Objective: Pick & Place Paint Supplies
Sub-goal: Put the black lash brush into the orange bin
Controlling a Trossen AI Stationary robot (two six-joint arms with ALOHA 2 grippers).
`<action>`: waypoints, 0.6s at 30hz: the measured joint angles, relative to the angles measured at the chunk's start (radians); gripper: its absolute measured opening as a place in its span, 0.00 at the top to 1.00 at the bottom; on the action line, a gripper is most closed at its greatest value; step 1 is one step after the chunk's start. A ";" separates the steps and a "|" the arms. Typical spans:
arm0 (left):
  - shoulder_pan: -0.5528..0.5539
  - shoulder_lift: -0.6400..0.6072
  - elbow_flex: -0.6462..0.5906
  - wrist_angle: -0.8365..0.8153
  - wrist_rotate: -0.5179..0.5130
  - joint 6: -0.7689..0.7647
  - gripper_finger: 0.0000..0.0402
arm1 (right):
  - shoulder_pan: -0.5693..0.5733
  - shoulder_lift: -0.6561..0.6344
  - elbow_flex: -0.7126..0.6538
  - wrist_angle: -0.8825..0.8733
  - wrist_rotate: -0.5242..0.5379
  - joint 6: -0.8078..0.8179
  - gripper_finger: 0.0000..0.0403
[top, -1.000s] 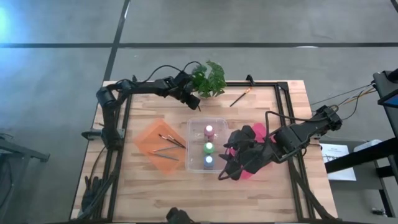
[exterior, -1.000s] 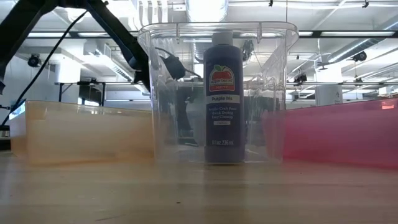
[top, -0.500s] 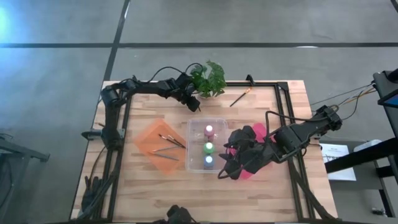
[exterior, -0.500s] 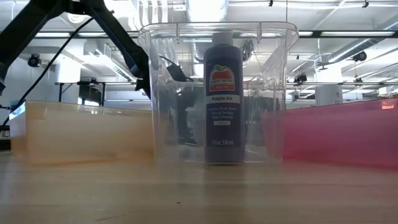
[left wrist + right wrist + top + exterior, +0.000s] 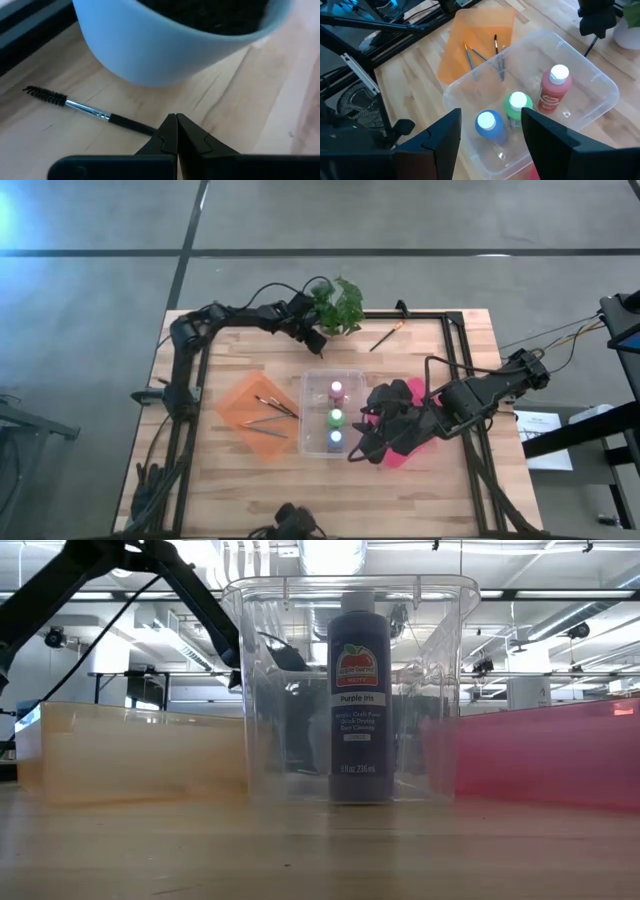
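Left arm has swung further toward the far edge over the last second; left pincer [image 5: 312,340] now sits just beside the plant pot [image 5: 170,45], fingers pressed fully together, holding nothing. A brush [image 5: 85,107] with a bristled tip lies on the wood right ahead of the pincer, touching nothing else. Judgement: this brush looks like the next pick, and the pincer must open before it can take it.

Orange tray [image 5: 245,415] holds several thin brushes [image 5: 270,412]. Clear bin [image 5: 312,385] holds three bottles in a row: pink [image 5: 336,391], green [image 5: 337,418], blue [image 5: 336,440].

Right pincer [image 5: 490,132] has not moved; it hovers above the bin, fingers partly open, empty. Another brush [image 5: 386,336] lies near the far edge.

Surface [image 5: 250,480]: pale wood planks. Room: grey floor; low view shows ceiling lights beyond.
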 joint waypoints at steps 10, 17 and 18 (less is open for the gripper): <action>0.000 0.043 0.074 -0.165 -0.053 0.067 1.00 | 0.000 0.000 0.000 -0.006 0.000 0.024 0.50; 0.000 0.041 0.077 -0.238 -0.055 0.105 1.00 | -0.003 0.000 0.000 -0.006 0.000 0.017 0.50; 0.000 0.040 0.077 -0.250 -0.054 0.105 1.00 | -0.003 0.000 0.000 -0.006 0.000 0.017 0.50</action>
